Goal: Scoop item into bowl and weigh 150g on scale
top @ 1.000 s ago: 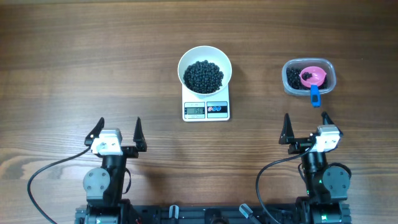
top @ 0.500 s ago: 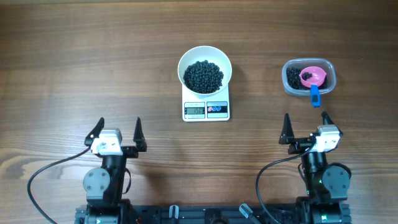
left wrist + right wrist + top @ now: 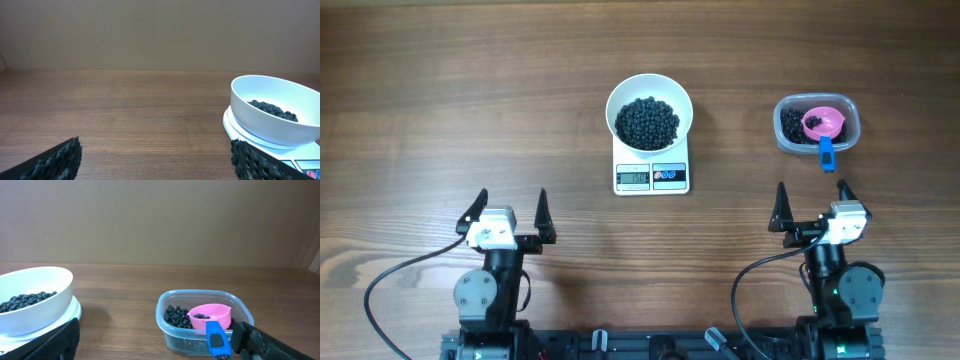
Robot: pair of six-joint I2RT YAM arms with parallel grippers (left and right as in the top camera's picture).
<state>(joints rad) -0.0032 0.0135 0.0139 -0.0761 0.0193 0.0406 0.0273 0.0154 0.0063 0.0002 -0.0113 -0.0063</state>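
Table (image 3: pixel 420 100): both arms are sitting parked at the near edge, well apart from the work.

Step, as judged: scooping is looking finished and the weighing is coming to its end. The next move is calling only for a check of the display, whose digits are too small to read surely. If short, the scoop needs fetching from the tub.

Left gripper (image 3: pixel 511 200) and right gripper (image 3: pixel 811 195) are both gaping wide, holding and touching nothing.

The bowl (image 3: pixel 617 100) is sitting on the scale (image 3: pixel 652 177), mid-table.

Clear tub (image 3: pixel 854 112) is lying to the right, apart from the scale.

Pink scoop (image 3: pixel 823 123) is resting inside the tub, with its blue handle (image 3: pixel 827 153) poking over the near rim.

The item (image 3: pixel 647 122) is heaping dark in the bowl, and the remainder is lying in the tub.
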